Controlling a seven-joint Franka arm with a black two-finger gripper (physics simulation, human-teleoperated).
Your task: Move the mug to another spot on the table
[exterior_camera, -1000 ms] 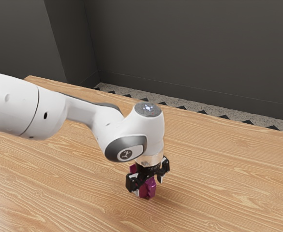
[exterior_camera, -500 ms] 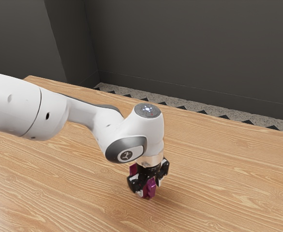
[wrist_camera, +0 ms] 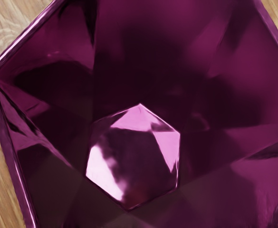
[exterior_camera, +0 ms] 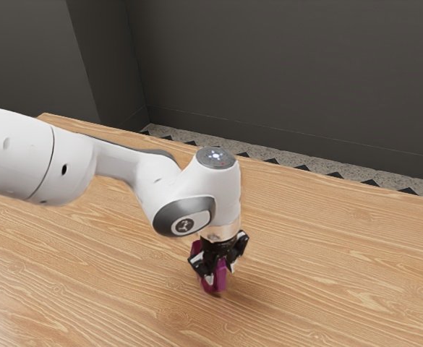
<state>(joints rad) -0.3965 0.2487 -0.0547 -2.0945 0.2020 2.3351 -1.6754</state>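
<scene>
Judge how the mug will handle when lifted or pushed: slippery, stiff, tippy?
The mug looks glossy, with bright highlights on its inner floor, so it is probably slippery. Its flat, sharp-edged facets suggest a rigid shell. It looks small and fairly narrow in the exterior view, so a high push might tip it.

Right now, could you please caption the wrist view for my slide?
Wrist camera looking down into the faceted, glossy magenta mug, its hexagonal floor catching light, wooden table visible past the rim.

Glossy white arm [exterior_camera: 103, 173], grey joint bands [exterior_camera: 150, 154], a round grey cap [exterior_camera: 185, 217] (tiny white logo), black fingers [exterior_camera: 198, 262].
</scene>
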